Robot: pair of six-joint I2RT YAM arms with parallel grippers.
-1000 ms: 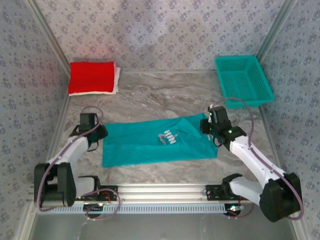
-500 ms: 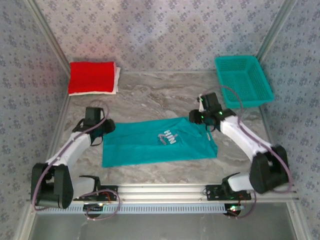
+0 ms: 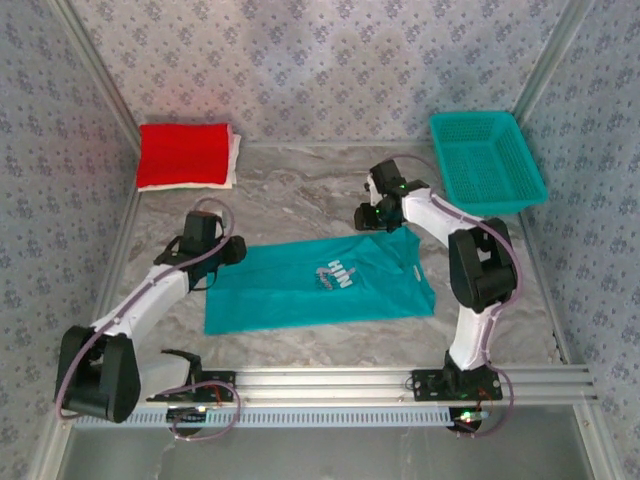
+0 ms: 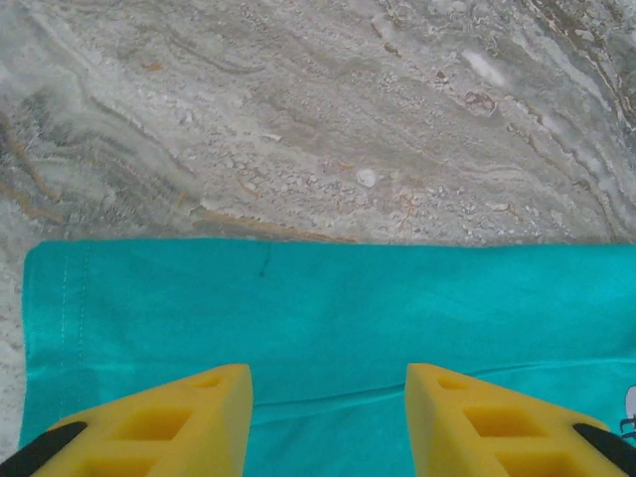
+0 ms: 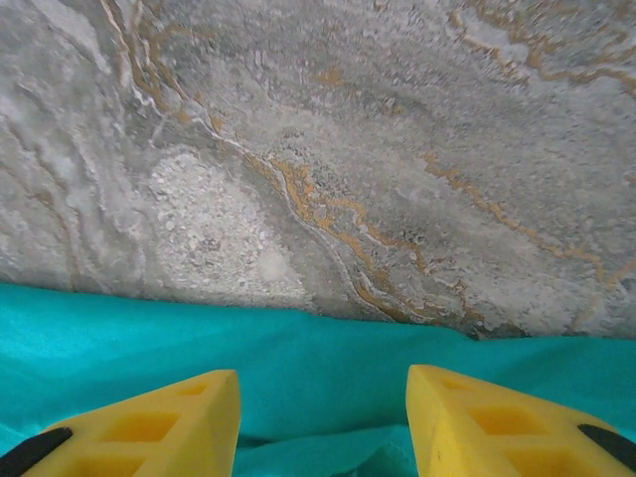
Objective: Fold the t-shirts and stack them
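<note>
Marble table [image 3: 300,190]: grey stone pattern with brown veins; it carries all the things below.
Teal t-shirt [image 3: 300,290]: lies flat in the middle of the table as a wide band. The white print is partly visible near its centre. The far edge is straight at the left side and goes up toward the right end.
Teal basket [image 3: 490,160]: plastic mesh, stands at the far right corner, well apart from the teal t-shirt.
Red t-shirt [image 3: 183,155]: folded, at the far left corner of the table.
White t-shirt [image 3: 234,160]: folded, under the red t-shirt; a strip of it shows at the right side and the near edge.
Left gripper [image 4: 326,397]: over the far left corner of the teal t-shirt. The yellow fingers [image 4: 214,417] stand wide apart with flat cloth between them, holding nothing. Whether they touch the cloth I cannot tell.
Right gripper [image 5: 323,397]: over the far right edge of the teal t-shirt, jaws also spread, nothing is held.
</note>
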